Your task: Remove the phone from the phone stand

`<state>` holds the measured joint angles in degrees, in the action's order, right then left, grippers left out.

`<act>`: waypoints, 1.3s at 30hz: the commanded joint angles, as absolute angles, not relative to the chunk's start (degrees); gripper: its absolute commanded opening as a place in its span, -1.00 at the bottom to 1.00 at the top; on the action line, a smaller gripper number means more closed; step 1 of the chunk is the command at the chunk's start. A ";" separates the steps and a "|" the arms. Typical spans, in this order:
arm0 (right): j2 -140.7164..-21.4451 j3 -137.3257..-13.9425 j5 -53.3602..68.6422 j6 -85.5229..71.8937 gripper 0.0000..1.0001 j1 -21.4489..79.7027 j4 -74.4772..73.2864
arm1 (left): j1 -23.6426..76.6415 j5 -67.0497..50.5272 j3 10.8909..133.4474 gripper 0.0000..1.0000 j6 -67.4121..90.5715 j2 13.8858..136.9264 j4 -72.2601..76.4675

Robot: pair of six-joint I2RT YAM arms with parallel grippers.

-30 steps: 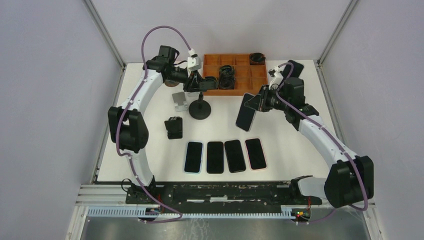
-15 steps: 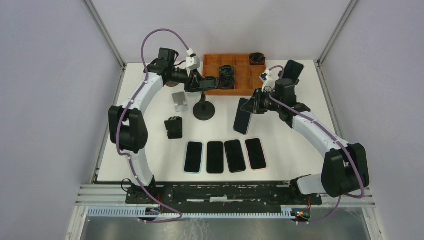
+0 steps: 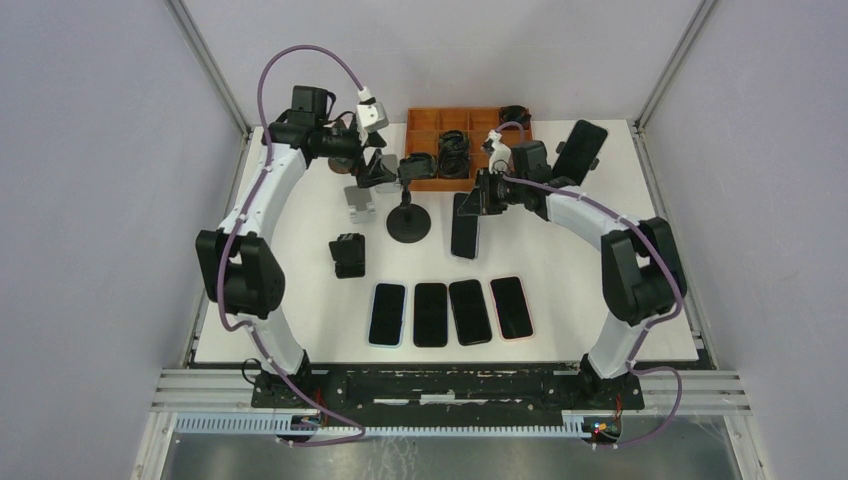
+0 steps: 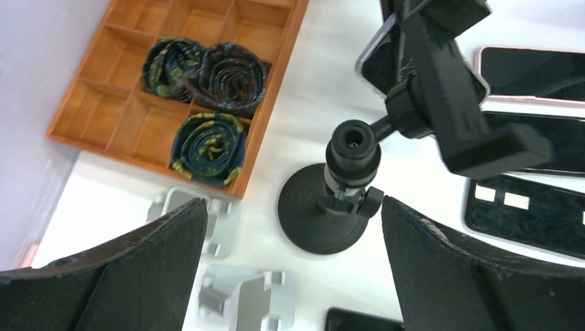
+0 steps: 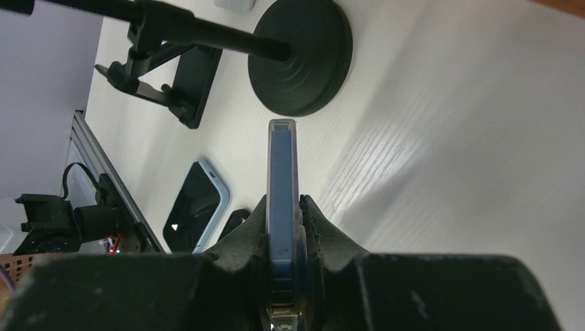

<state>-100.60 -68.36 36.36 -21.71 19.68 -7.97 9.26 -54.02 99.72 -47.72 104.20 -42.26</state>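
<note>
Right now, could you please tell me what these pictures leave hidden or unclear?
Right wrist view: held phone sits edge-on in the right hand; screen unseen.
Left wrist view: stand clamp covers most of the phone behind.
Top view: tilted phone at far right hides whatever props it.

No text, brand or number can be read. White patches on a dark phone [image 4: 538,221] beside the phone stand [image 4: 321,222] stay illegible.

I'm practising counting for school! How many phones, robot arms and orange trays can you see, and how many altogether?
Phones: 6
Robot arms: 2
Orange trays: 1
Total: 9
</note>
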 commanded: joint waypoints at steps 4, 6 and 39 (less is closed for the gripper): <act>-113.17 -81.76 42.41 -19.36 -1.00 20.50 -8.69 | 7.36 -43.40 100.40 1.00 -28.35 91.89 -43.01; -116.05 -83.00 44.04 -19.42 -1.00 20.50 -8.89 | 6.94 -40.57 100.80 1.00 -22.96 90.19 -43.47; -118.38 -76.83 29.31 -16.98 -0.19 21.64 -8.64 | 6.77 -23.54 89.02 1.00 -16.68 72.89 -45.78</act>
